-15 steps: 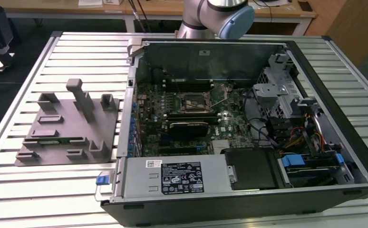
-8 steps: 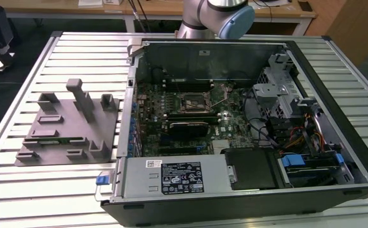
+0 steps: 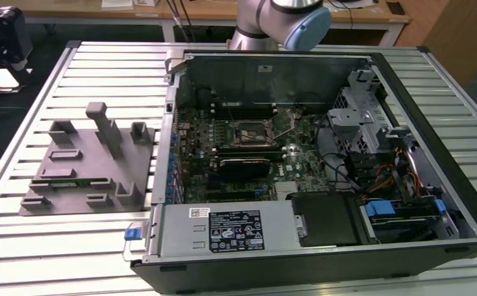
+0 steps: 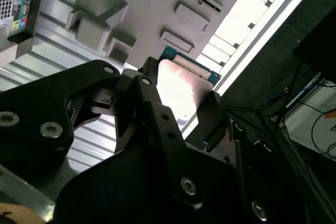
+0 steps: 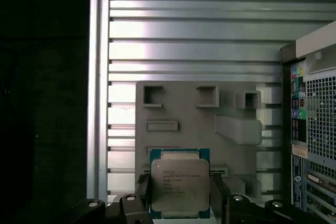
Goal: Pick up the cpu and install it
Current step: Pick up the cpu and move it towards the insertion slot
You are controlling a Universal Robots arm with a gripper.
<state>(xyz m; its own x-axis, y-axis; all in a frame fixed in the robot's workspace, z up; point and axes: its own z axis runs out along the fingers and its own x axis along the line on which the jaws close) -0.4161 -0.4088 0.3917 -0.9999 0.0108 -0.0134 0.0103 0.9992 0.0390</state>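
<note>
Gripped at two opposite edges by the gripper (image 5: 179,196): the cpu (image 5: 179,179), silver top showing in the first wrist view. Behind it, gray fixture plate (image 5: 199,114) on slatted metal table (image 5: 199,35). Open computer case (image 3: 304,154) mid-frame in the exterior view, wooden desks (image 3: 206,9) along the upper edge.

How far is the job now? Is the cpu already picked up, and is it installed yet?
Done: the gripper is shut on the cpu, held clear of the gray fixture. In hand: the cpu, gripped on two opposite edges. Left: installing it; in the exterior view the motherboard socket looks empty.
</note>
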